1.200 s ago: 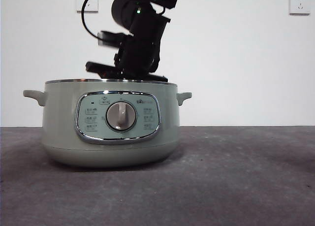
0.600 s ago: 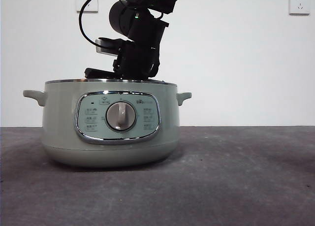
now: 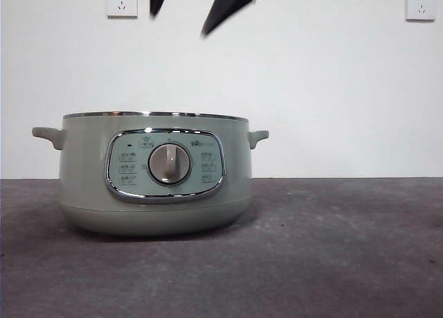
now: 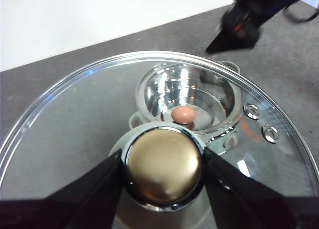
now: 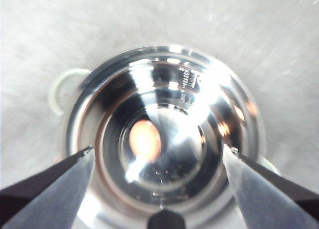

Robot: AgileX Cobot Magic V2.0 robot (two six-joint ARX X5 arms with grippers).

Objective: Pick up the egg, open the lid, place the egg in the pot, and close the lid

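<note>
The sage-green pot [image 3: 83,172] stands on the table without its lid. The egg [image 4: 184,114] lies in the pot's steel bowl [image 4: 159,89], seen through the glass. My left gripper [image 4: 163,164] is shut on the lid's knob [image 4: 164,181] and holds the glass lid [image 4: 75,119] in the air above the pot. My right gripper [image 5: 157,151] is open and empty, high above the pot's mouth [image 5: 75,114], with the egg [image 5: 145,140] blurred below it. In the front view only the right gripper's two black tips [image 3: 181,20] show at the top. The right gripper also shows blurred in the left wrist view [image 4: 239,32].
Two white wall sockets [image 3: 122,1] [image 3: 421,4] sit high on the white wall. The grey table surface [image 3: 332,249] stretches to the right of the pot.
The right arm has risen from inside the pot to the top of the picture. Only its open jaw tips remain in the front view.
</note>
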